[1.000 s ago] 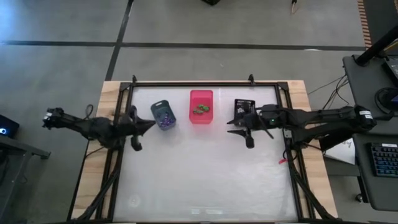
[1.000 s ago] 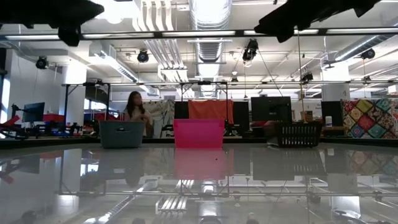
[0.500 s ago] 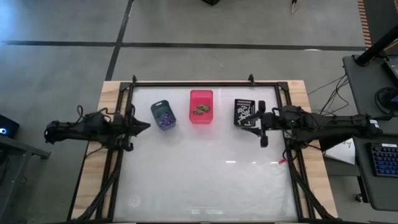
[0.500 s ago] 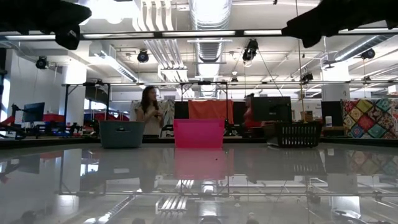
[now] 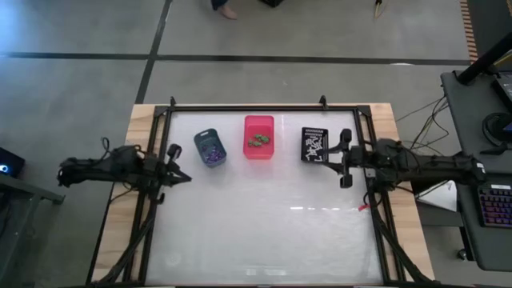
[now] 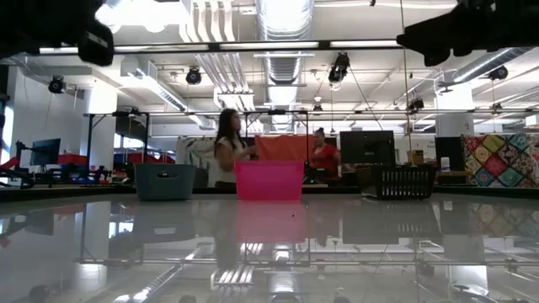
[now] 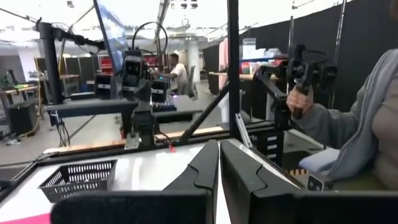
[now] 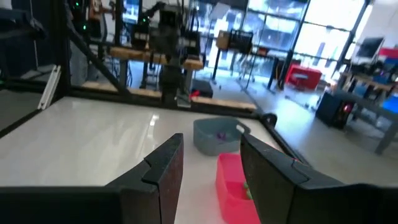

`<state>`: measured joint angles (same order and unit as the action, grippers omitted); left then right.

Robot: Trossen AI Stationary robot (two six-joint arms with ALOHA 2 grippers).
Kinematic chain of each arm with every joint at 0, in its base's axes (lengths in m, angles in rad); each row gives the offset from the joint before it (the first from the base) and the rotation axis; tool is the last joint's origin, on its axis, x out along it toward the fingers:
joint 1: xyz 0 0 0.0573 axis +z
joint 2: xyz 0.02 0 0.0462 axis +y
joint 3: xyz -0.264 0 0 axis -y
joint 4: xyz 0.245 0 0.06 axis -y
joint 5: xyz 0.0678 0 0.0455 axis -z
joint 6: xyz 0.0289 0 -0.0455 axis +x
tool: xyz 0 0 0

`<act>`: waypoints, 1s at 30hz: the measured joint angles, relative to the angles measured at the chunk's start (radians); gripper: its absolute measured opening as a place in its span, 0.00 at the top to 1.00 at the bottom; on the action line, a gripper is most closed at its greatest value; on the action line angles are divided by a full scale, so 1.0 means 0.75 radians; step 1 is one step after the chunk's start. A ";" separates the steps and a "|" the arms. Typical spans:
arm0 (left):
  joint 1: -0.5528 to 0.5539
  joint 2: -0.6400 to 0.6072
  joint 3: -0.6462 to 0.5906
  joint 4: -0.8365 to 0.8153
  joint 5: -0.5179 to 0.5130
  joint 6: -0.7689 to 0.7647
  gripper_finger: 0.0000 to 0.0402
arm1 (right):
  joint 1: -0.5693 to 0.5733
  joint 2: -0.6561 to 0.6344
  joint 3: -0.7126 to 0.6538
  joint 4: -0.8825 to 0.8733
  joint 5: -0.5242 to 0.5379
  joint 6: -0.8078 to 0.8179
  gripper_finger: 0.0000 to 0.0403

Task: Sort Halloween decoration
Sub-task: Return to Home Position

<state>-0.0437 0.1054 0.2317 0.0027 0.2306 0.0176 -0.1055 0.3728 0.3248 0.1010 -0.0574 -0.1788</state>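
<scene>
Halloween decoration lies in three bins along the table's far edge from above, a row in the low view; wrist views show the left gripper closed, the right gripper open, so they should withdraw high, clear of the bins.

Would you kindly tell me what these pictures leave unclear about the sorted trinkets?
Purple trinkets in the blue-grey bin: high view, too small to count.
Green trinkets in the pink bin: low view, hidden by its wall.
White pieces in the black bin: high view, too small to identify.
</scene>
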 joint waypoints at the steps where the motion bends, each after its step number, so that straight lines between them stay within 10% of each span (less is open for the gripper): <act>1: 0.001 -0.006 -0.034 0.032 -0.001 0.002 1.00 | 0.000 -0.023 -0.023 0.015 0.000 -0.005 0.62; 13: 0.203 -0.115 -0.295 0.159 0.011 -0.027 1.00 | 0.000 -0.496 -0.324 0.030 0.081 0.014 0.62; 30: 0.227 -0.026 -0.289 0.045 -0.261 -0.030 1.00 | -0.020 -0.425 -0.418 -0.041 0.641 -0.069 0.62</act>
<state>0.1265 0.0861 0.0151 0.0368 0.0349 -0.0051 -0.1207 0.0541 0.0116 0.0704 0.4234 -0.2307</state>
